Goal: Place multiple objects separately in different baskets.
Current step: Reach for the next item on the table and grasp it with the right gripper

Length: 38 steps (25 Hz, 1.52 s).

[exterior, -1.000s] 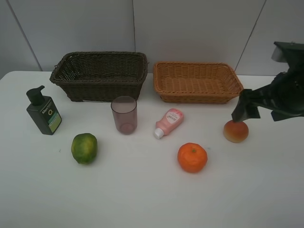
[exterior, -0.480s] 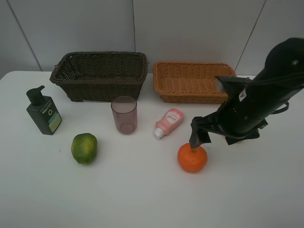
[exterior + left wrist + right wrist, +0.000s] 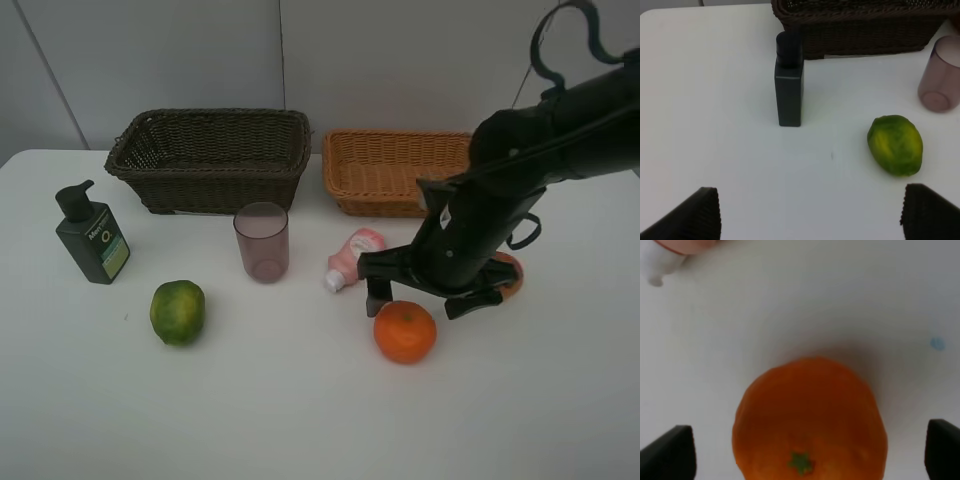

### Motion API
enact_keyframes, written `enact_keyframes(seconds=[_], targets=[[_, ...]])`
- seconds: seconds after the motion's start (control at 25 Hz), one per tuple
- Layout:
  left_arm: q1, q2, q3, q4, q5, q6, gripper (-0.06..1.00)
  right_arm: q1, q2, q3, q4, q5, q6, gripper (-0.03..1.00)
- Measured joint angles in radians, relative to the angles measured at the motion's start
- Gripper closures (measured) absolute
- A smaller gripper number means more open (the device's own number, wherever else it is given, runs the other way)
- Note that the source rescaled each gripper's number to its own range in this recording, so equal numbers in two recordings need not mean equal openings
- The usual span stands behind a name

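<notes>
Directly beneath the right hand (image 3: 423, 300) sits the round orange fruit (image 3: 405, 331), its green stem stub upward, resting on the white tabletop (image 3: 300, 420) and not yet touched. A second ago this hand hung out at the edge of the scene, above the red-yellow peach-like fruit (image 3: 510, 274). It has since swept inward past that fruit and come down low. Its two fingers are spread as wide as they go, one on either side of the orange fruit, and hold nothing. The wrist view agrees: the fruit fills the gap between the dark fingertips, with bare tabletop on each side.

Just beside the hand lies the pink tube with a white cap (image 3: 355, 256), and the peach-like fruit is now half hidden behind the arm. Behind the hand waits the shallow light orange-tan wicker basket (image 3: 345, 170), with the deep dark brown wicker basket (image 3: 210, 118) next to it. No item shows in either.

The left hand (image 3: 815, 212) hovers wide open and empty, with the green citrus (image 3: 895, 145) and the dark green pump bottle (image 3: 788, 90) ahead of it.

The orange fruit looks to be the first pick, so sorting has barely begun. Closing squarely matters, since a round fruit could roll.
</notes>
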Motion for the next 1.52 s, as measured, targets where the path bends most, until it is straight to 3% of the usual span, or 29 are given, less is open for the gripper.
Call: enact_keyframes(seconds=[0.28,1.0,1.12,1.2,1.52], targets=[[0.000,0.000,0.000,0.000,0.000,0.000,0.01,0.001,0.074,-0.006,-0.040,-0.015,0.073,-0.03],[0.000,0.000,0.000,0.000,0.000,0.000,0.01,0.034,0.150,-0.006,-0.049,-0.062,0.106,-0.02],[0.000,0.000,0.000,0.000,0.000,0.000,0.01,0.034,0.151,-0.006,-0.049,-0.057,0.106,0.16],[0.000,0.000,0.000,0.000,0.000,0.000,0.01,0.034,0.151,-0.006,-0.050,-0.054,0.106,0.49],[0.000,0.000,0.000,0.000,0.000,0.000,0.01,0.034,0.151,-0.006,-0.052,-0.036,0.106,0.51]])
